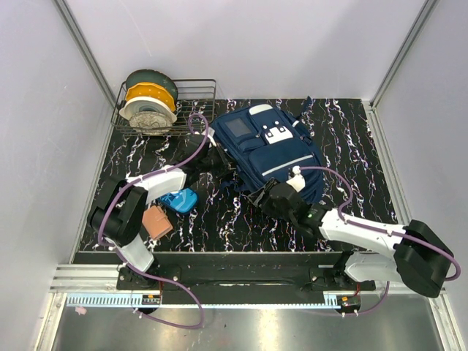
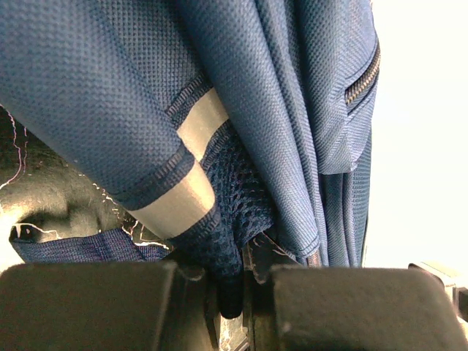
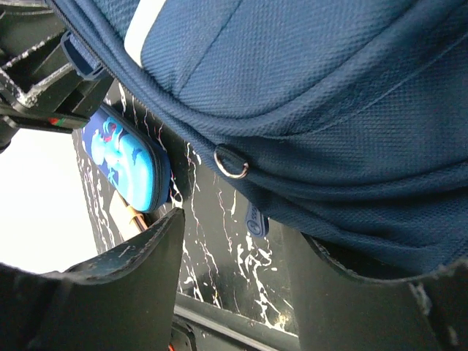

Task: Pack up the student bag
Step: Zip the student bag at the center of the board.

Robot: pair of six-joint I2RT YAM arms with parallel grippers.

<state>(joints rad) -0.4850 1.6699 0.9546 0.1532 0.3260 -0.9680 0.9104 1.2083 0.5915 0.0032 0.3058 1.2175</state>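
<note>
**A:** Top external view: the student bag [image 1: 272, 146] lies flat on the marbled tabletop [image 1: 219, 227], right of centre towards the far side, pocket face up.

**B:** And the arms?

**A:** The left fingers [image 2: 146, 303] are closed on a fold of dark mesh at the bag's left edge, and the cloth is pinched right between them. The right fingers [image 3: 131, 292] stand apart at the bag's near edge with nothing in them. Bare tabletop shows through the gap, and the bag's bulk hangs just above.

**B:** How will it handle?

**A:** I'd judge it soft and limp. The woven cloth folds and sags wherever it isn't held, so one pinch likely lifts a single layer while the rest drapes. It lies fairly flat, so it is probably light and nearly empty. The weave is coarse, so it is unlikely to slip, and nothing about it looks fragile.

**B:** Where would you take hold?

**A:** I'd take it on the bound seams and piped edges, where the layers are stitched thick, or beside the zip [image 2: 362, 77]. The small metal ring [image 3: 231, 162] looks too slight to grip. I'd put the right fingers on the near rim, opposite the left pinch, so the two holds can spread the mouth.

**B:** What is nearby?

**A:** A blue pouch [image 3: 121, 164] lies near the bag's near-left side.
</note>
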